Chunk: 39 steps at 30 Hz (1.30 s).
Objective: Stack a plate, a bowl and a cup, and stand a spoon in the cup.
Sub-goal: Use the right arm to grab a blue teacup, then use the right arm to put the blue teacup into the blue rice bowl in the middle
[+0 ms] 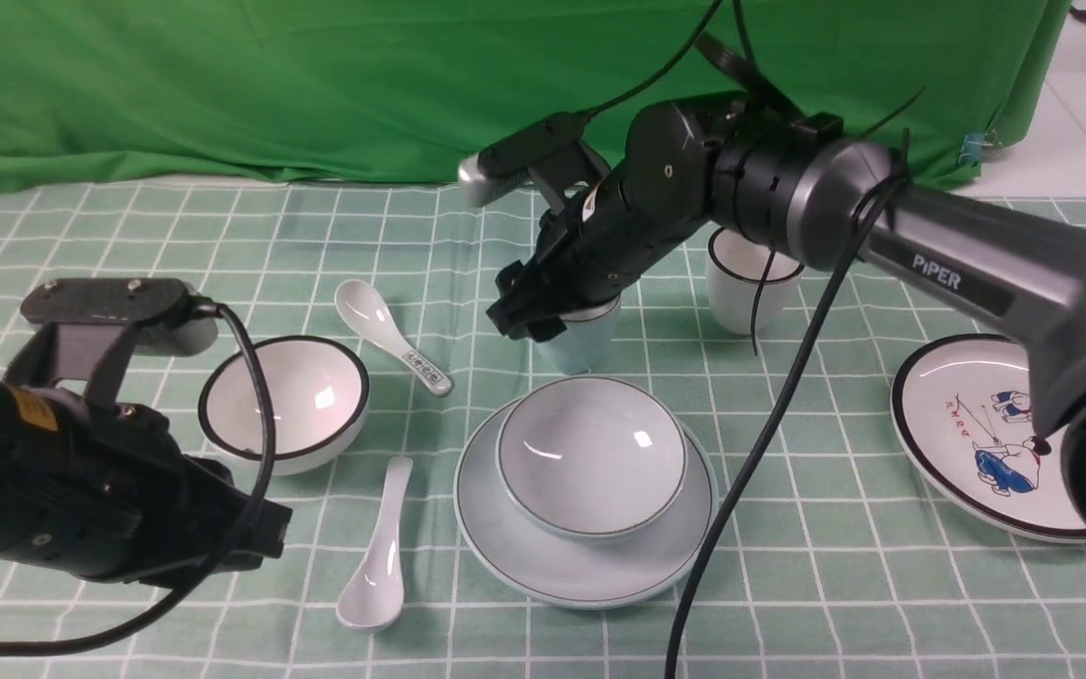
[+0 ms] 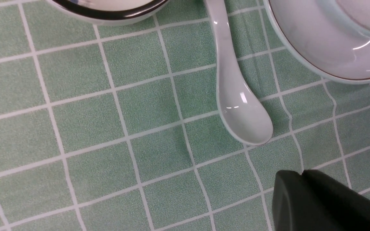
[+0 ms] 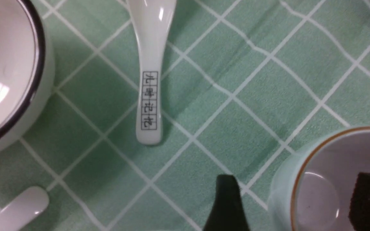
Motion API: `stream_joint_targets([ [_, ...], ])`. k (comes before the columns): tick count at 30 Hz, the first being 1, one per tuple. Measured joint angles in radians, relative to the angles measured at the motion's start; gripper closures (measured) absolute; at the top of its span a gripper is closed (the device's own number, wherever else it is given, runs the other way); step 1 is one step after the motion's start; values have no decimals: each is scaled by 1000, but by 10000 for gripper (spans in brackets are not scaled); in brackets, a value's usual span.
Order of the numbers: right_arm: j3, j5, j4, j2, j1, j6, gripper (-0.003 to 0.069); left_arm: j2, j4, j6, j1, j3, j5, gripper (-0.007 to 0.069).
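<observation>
Green checked tablecloth [image 1: 81, 236] carrying spoon [image 1: 378, 556] lying just beside left gripper [image 1: 265, 533], plate [image 1: 581, 566] lying beyond spoon, cup [image 1: 585, 344] standing under right gripper [image 1: 538, 316].

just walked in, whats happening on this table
The bowl already sits on the plate. The right gripper is at the cup behind them, open, one finger inside the rim and one outside. The spoon lies flat on the cloth beside the plate, with the left gripper hovering near it.
</observation>
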Motion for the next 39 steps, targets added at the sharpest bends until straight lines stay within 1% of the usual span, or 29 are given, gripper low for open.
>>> stream_joint_targets([
  [1, -3, 1, -2, 8, 0, -4, 150, 0, 0, 0, 0, 0, 0, 616],
  [3, -4, 1, -5, 12, 0, -15, 189, 0, 0, 0, 0, 0, 0, 616],
  [5, -4, 1, -5, 19, 0, -21, 301, 0, 0, 0, 0, 0, 0, 616],
  [6, -4, 0, -7, 20, 0, -22, 398, 0, 0, 0, 0, 0, 0, 616],
  [7, -4, 0, -9, 21, 0, -22, 432, 0, 0, 0, 0, 0, 0, 616],
  [8, -6, -4, -14, 23, 0, -22, 549, 0, -1, 0, 0, 0, 0, 616],
  [12, -19, 4, -34, 23, 0, -22, 556, 0, -9, 0, 0, 0, 0, 616],
  [17, -65, 122, -50, -44, 1, -15, 556, 0, -13, 0, 0, 0, 0, 616],
  [20, -76, 230, -51, -150, 12, 18, 556, 0, -13, 0, 0, 0, 0, 616],
  [22, -71, 306, -50, -213, 29, 41, 556, 0, -15, 0, 0, 0, 0, 616],
  [24, -37, 327, -53, -248, 47, 43, 556, 0, -16, 0, 0, 0, 0, 616],
  [26, 54, 303, -65, -292, 84, 43, 556, 0, -19, 0, 0, 0, 0, 616],
  [27, 64, 298, -66, -295, 88, 44, 556, 0, -20, 0, 0, 0, 0, 616],
  [29, 196, 213, -86, -316, 135, 60, 556, 0, -23, 0, 0, 0, 3, 616],
  [32, 349, 88, -88, -314, 174, 73, 556, 0, -25, 0, 0, 0, 4, 616],
  [35, 394, 35, -97, -307, 176, 84, 556, 0, -25, 0, 0, 0, 4, 616],
  [39, 404, 9, -101, -296, 176, 87, 556, 0, -26, 0, 0, 0, 4, 616],
])
